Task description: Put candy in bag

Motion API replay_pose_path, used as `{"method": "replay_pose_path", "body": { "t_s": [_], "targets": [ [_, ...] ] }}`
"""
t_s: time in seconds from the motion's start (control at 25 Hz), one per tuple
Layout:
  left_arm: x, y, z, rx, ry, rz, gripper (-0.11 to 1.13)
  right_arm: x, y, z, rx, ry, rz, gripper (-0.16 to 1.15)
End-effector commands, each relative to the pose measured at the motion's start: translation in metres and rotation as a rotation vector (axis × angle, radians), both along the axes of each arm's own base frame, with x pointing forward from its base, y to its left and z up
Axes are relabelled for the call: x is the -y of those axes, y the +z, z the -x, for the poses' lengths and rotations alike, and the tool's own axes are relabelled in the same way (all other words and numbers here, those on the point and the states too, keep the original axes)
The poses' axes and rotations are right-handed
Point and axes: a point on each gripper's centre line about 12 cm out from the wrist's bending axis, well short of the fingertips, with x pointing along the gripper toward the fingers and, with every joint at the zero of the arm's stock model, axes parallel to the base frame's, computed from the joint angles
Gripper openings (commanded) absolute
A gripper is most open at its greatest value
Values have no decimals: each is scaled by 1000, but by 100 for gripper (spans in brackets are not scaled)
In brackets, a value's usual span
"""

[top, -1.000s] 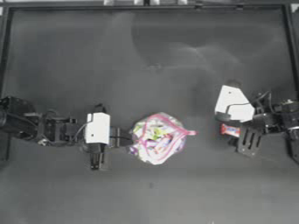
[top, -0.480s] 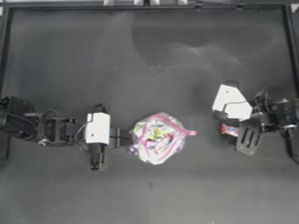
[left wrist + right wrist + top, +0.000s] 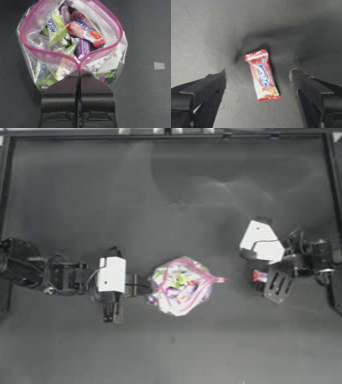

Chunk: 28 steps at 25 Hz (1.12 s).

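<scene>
My right pincer (image 3: 258,82) has crept toward nine o'clock, spread astride the candy (image 3: 262,75); left pincer (image 3: 79,85) pinches the bag (image 3: 71,42) open.

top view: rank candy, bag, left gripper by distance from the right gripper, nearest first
1. candy: on the table just left of the right gripper, between its open jaws in the right wrist view.
2. bag: mid-table, further left.
3. left gripper: at the bag's far left edge, shut on its seal.
</scene>
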Motion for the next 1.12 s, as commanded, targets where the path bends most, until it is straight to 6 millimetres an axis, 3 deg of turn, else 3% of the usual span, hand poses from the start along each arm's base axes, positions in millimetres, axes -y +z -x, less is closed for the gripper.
{"method": "replay_pose_path", "body": {
  "t_s": [0.04, 0.68, 1.12],
  "targets": [
    [0, 11, -5, 37, -2, -4, 9, 1, 2, -4, 14, -6, 1, 101],
    [-1, 12, -6, 38, 0, -4, 9, 1, -13, -3, -43, -9, -5, 97],
    [-1, 10, -5, 32, -1, -5, 9, 1, -14, -2, -44, -13, -6, 53]
  ]
}}
